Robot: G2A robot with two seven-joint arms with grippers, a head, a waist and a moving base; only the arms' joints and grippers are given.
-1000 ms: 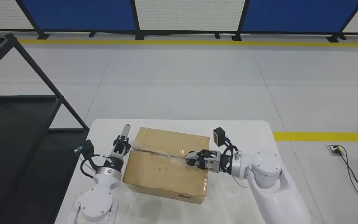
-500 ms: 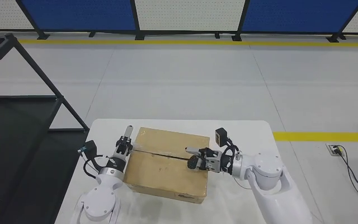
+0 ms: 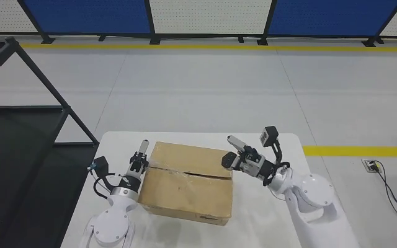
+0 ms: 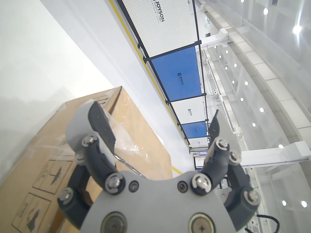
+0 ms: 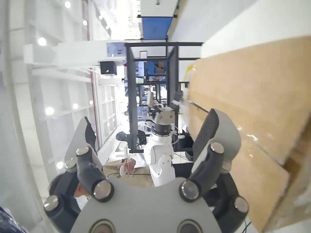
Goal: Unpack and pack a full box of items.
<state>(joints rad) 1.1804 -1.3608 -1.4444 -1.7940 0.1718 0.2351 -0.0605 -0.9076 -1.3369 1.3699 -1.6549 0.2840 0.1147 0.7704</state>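
1. On the white rectangular table rests a large brown cardboard box. It lies slightly askew across the middle of the tabletop, between the two arms.
2. Its top flaps lie shut, and a dark seam runs lengthwise along the lid from one end to the other.
3. Crinkled clear packing tape clings to the box's upper edge at its left end.
4. At that left end sits the left gripper, its fingers spread wide with nothing between them. One dark-padded finger lies close over the taped edge, though whether it touches cannot be told.
5. At the box's right end, near the far corner, is the right gripper, likewise spread apart and holding nothing. One of its fingers lies alongside the cardboard top.
6. Beside the table on the left stands a black metal rack. A yellow floor line runs below the blue and white wall panels at the back.
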